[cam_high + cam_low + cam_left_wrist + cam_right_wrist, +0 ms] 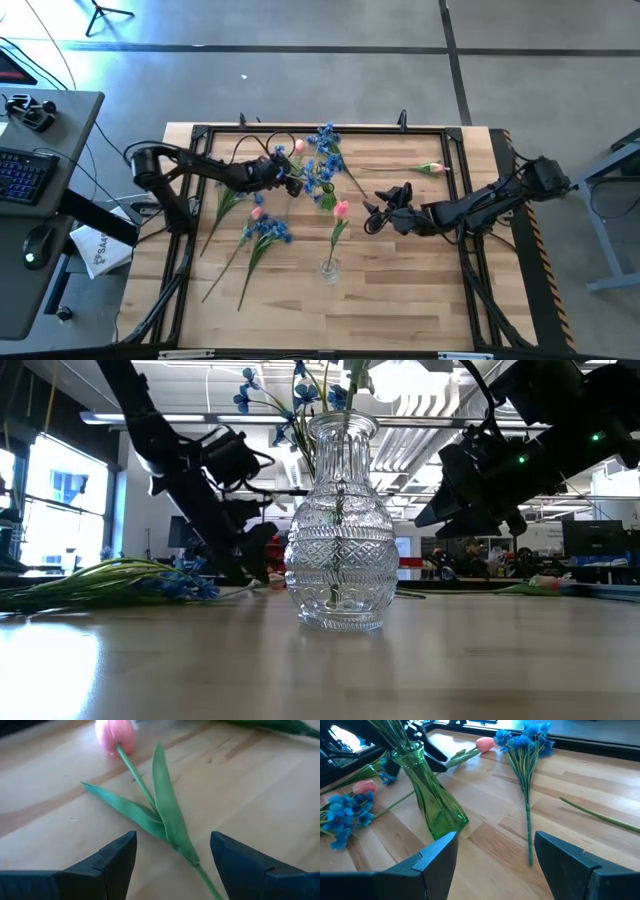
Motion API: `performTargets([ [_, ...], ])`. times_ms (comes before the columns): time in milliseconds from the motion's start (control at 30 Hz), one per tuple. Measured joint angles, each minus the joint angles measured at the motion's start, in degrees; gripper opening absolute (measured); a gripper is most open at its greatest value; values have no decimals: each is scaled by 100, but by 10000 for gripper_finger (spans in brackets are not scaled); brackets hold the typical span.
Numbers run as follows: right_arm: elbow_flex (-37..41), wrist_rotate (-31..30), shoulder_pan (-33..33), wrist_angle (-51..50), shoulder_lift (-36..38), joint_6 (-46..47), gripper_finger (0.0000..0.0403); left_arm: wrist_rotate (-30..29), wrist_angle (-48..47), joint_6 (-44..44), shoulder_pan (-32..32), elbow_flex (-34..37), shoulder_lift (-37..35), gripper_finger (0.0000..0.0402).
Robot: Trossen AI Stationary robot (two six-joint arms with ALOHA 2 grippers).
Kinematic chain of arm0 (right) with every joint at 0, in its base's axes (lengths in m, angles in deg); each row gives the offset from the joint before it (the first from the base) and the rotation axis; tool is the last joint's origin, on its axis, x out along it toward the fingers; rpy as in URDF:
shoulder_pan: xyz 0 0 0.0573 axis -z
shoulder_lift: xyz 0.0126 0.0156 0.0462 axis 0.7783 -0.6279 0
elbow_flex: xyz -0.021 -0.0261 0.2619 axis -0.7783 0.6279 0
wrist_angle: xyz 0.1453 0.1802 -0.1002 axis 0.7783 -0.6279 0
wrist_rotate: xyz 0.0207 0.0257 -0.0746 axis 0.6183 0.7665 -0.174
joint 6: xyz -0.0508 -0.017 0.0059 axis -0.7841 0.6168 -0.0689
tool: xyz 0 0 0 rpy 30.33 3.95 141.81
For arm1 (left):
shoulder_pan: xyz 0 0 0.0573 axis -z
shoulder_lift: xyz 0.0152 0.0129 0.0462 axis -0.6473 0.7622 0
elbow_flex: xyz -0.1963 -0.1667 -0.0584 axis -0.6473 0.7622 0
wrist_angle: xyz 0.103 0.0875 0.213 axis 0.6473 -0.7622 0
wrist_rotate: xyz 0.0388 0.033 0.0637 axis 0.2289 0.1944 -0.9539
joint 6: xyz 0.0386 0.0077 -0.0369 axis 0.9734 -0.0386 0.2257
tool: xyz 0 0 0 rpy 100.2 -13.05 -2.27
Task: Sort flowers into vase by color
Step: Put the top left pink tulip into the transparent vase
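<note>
A clear cut-glass vase (337, 530) stands near the front middle of the pale wooden desk (400, 300) and holds one pink tulip (341, 210). A green glass vase (429, 795) stands farther back with blue sprays in it, between the two arms. To the left of the vases, loose blue-blossom sprays (268, 229) and another pink tulip (257, 213) lie flat on the boards with their long green stems fanned toward the front left corner. One more blue spray (526, 750) lies beyond the green vase, and a single pink tulip (431, 168) lies alone near the back right.

The left claw (172, 855) hovers low over a pink tulip lying flat (150, 795); its fingers are spread and grip nothing, with the tulip's stem and leaves running between them.

The right claw (495, 852) is wide open and empty, just right of the green vase, facing it and the blue spray's stem.
</note>
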Motion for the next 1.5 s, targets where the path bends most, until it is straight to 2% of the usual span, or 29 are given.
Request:
performTargets([
  [100, 0, 12, -33, 2, 0, 3, 259, 26, 0, 3, -22, -2, 128, 225],
  [200, 0, -33, -106, 2, 0, 20, 259, 20, -109, 83, -82, -10, 136, 188],
  [267, 0, -45, -157, 4, 0, 114, 259, 20, -216, 181, -134, -13, 118, 147],
  [400, 0, -155, -390, 50, -2, 85, 259, 16, -455, 558, -191, -8, -22, 40],
  [467, -39, -446, -578, 88, -2, 59, 259, -180, -616, 793, -179, 4, -209, 13],
  [633, -473, -1045, -1123, 87, -2, -432, 259, -1252, -1264, 1254, -32, 0, -1267, 8],
  [833, -1300, -1682, -1757, -68, -2, -1671, 259, -1529, -1497, 1715, 422, -1, -2960, 4],
  [1067, -2443, -2828, -2754, -570, 0, -2723, 259, -2039, -1327, 2433, 1413, 0, -4940, 1],
  [1133, -2713, -3064, -3053, -552, 0, -2975, 259, -1893, -1042, 2626, 1781, 0, -5433, 1],
  [1233, -3021, -2967, -3454, -543, 0, -3236, 259, -1051, -520, 2817, 2381, -4, -5952, 1],
  [1400, -3295, -1951, -3865, -135, -357, -3518, 259, 629, 393, 2939, 3483, -5, -6106, 0],
  [1500, -3494, -1451, -3873, 528, -845, -3955, 259, 841, 775, 3098, 4160, -6, -5813, 0],
])
